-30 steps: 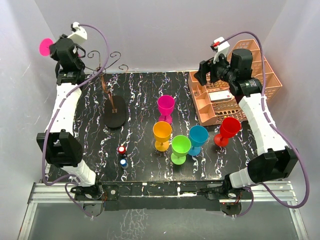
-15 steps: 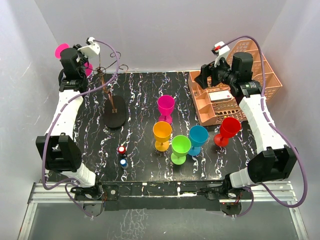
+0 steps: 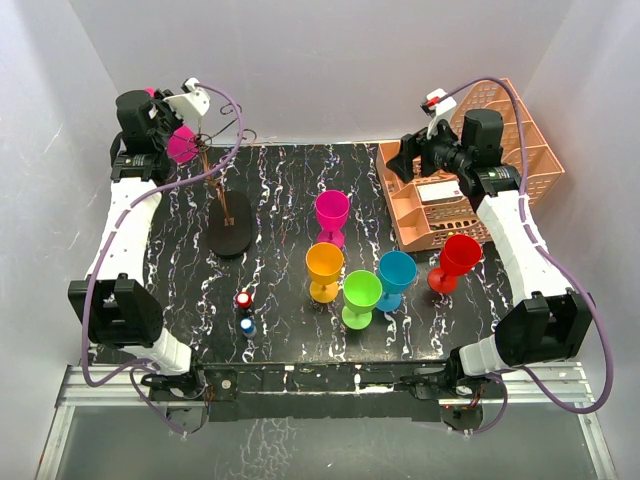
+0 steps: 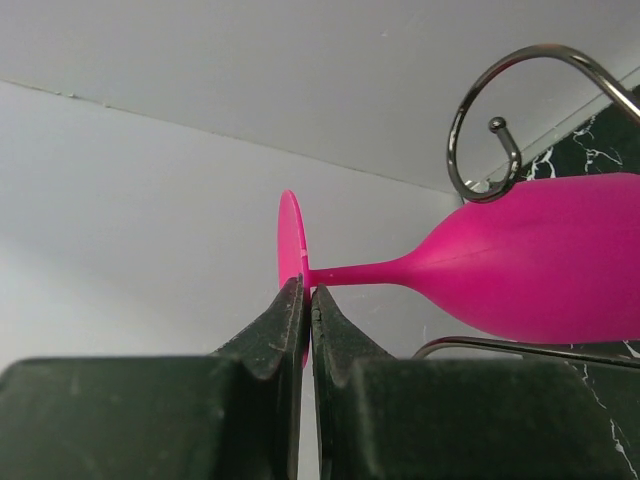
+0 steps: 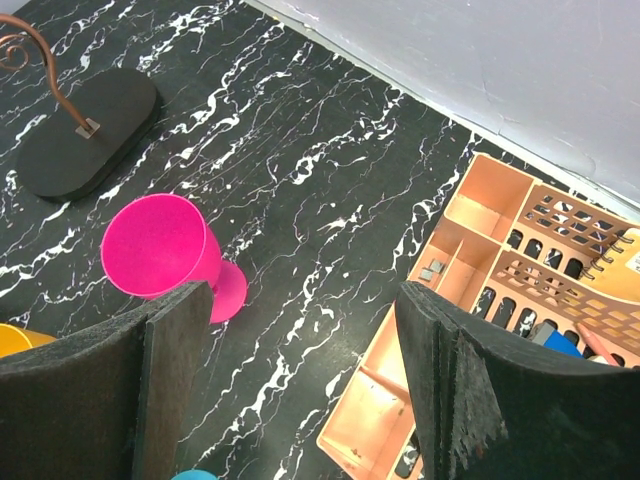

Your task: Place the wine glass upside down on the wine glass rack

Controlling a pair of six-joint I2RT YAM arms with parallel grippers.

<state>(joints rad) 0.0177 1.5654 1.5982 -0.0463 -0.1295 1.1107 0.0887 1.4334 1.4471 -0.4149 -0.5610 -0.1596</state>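
Magenta wine glass (image 4: 540, 255) in left pincer (image 4: 306, 292)

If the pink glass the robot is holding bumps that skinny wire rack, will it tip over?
Probably not easily: the rack has a wide flat base. Its thin stem and curly arms may wobble, though. The held pink glass looks like light plastic, so it likely pushes gently.

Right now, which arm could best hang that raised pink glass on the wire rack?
Likely left: left gripper shut on the foot of the pink glass, beside the rack; right gripper open, far away.
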